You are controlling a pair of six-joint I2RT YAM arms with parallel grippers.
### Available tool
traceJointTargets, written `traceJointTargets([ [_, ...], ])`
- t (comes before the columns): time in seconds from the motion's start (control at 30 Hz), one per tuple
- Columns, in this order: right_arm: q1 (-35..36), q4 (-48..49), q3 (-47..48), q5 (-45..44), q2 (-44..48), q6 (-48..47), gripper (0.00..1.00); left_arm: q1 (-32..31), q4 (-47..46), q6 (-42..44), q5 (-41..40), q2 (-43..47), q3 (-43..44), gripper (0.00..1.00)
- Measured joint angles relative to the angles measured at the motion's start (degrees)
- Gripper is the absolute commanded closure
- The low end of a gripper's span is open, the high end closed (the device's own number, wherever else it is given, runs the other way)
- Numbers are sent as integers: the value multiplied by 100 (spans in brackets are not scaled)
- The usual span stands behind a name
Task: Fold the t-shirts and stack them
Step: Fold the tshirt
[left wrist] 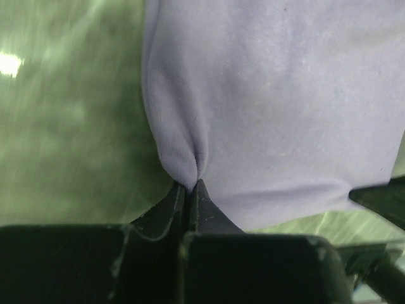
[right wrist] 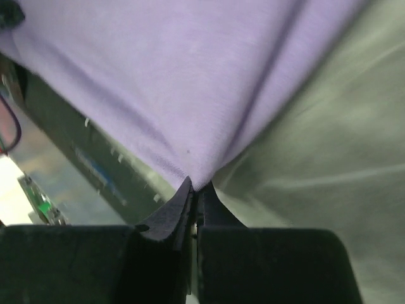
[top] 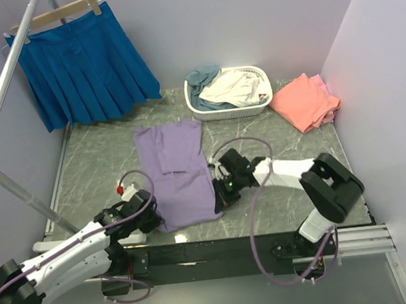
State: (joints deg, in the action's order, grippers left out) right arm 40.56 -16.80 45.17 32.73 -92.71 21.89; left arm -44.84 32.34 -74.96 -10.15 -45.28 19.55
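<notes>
Two pinch points along near hem of lavender t-shirt [top: 176, 172]: left pincer [left wrist: 190, 185], right pincer [right wrist: 193, 183], each clamped on cloth. Soft, light, limp; likely sags between.

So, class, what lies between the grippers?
The lavender t-shirt spans it, left gripper and right gripper each pinching its near edge; top view.

open tabletop [top: 97, 161] left of lavender t-shirt [top: 180, 172], basket [top: 228, 111] behind

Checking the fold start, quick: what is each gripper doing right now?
Left gripper: shut on the purple t-shirt.
Right gripper: shut on the same t-shirt.
</notes>
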Motion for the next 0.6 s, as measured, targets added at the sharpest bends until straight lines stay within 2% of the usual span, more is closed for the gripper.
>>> traceJointTargets([
  [0.13,577,-96,-431,-83,743,282,100,-468,675,-431,9,503,9,99],
  [0.27,682,-240,-518,-197,1292,461,100,-826,1180,-758,-70,608,219,99],
  [0.47,680,-673,-74,-601,1425,354,100,-1016,1628,-866,-645,-190,1198,99],
  [0.6,614,-903,643,-885,1137,125,100,-1025,1762,-828,-1172,-800,1858,91],
])
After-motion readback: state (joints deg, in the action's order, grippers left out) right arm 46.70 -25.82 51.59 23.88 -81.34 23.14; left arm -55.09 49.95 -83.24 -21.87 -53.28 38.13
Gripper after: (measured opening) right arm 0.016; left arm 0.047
